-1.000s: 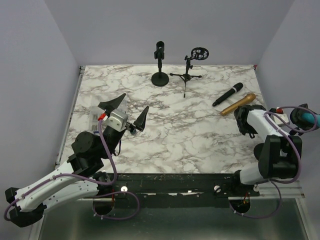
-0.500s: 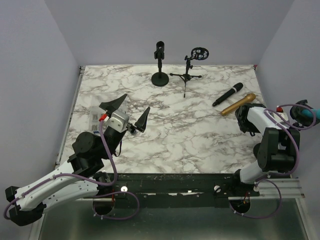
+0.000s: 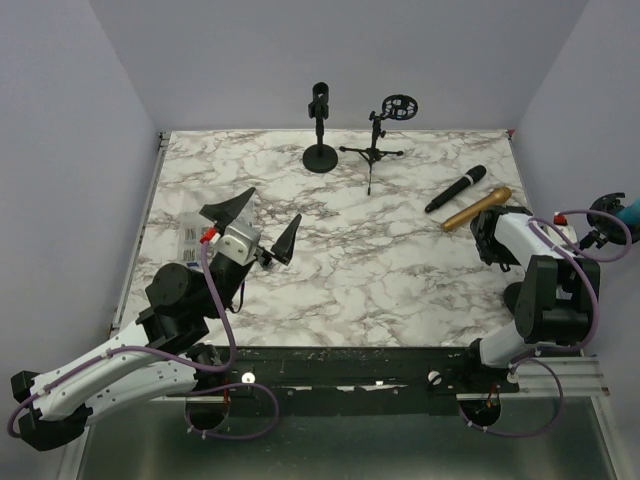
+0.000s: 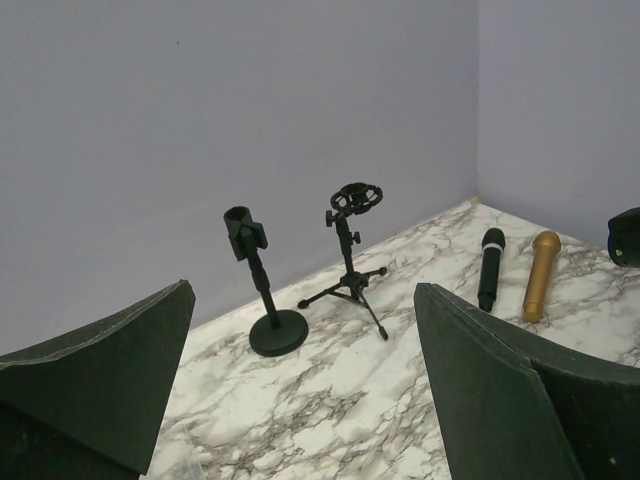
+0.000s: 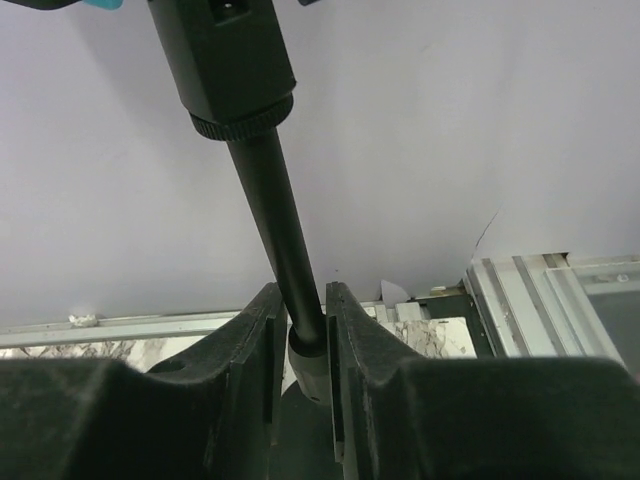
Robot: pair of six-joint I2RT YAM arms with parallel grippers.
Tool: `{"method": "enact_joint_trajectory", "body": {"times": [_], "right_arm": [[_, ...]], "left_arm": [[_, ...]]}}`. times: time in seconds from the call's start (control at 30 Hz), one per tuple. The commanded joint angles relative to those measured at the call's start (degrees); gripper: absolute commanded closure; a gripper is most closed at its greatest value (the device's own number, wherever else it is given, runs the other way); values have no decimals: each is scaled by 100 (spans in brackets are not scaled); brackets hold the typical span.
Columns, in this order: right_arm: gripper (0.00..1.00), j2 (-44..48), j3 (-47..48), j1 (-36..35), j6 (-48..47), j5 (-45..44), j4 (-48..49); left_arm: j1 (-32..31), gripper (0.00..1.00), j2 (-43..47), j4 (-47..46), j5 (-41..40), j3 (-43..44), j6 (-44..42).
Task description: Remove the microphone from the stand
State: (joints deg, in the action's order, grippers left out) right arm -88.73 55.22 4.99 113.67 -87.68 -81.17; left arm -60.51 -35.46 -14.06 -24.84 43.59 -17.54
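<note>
A teal microphone (image 3: 628,211) sits in a black stand (image 3: 603,211) at the table's right edge, past the right arm. From the right wrist, the stand's black pole (image 5: 270,200) rises to its clip (image 5: 225,60), and a sliver of the teal microphone (image 5: 103,3) shows at the top edge. My right gripper (image 5: 300,320) is shut on the pole low down, with both fingers pressed against it. In the top view its fingers are hard to make out. My left gripper (image 3: 272,203) hovers open and holding nothing over the table's left side, also the left gripper (image 4: 303,295) in its own view.
A black microphone (image 3: 456,189) and a gold one (image 3: 477,209) lie on the marble table near the right arm. An empty round-base stand (image 3: 320,130) and a tripod stand (image 3: 385,130) with a ring mount are at the back centre. A small packet (image 3: 192,237) lies beside the left gripper.
My right gripper has closed from wide open onto the stand's pole. The stand's top and the teal microphone have shifted up and right in the top view. The left arm barely moved.
</note>
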Motion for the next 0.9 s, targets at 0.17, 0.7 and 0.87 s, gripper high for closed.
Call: {"method": "enact_joint_trajectory", "body": {"times": [0.17,0.7,0.87], "right_arm": [[82,56,-112,-180,447,-1312,-13],[100,314,-417,-1347,384,-1288,-22],[100,374,-530,-1824,430,-1169,-22]], "left_arm": [[-26,4,-22,-132,-56,0,-48],[-41,4,-55,-112,-26,18,-30],[-53,4,-64,-105,-25,18,-39]]}}
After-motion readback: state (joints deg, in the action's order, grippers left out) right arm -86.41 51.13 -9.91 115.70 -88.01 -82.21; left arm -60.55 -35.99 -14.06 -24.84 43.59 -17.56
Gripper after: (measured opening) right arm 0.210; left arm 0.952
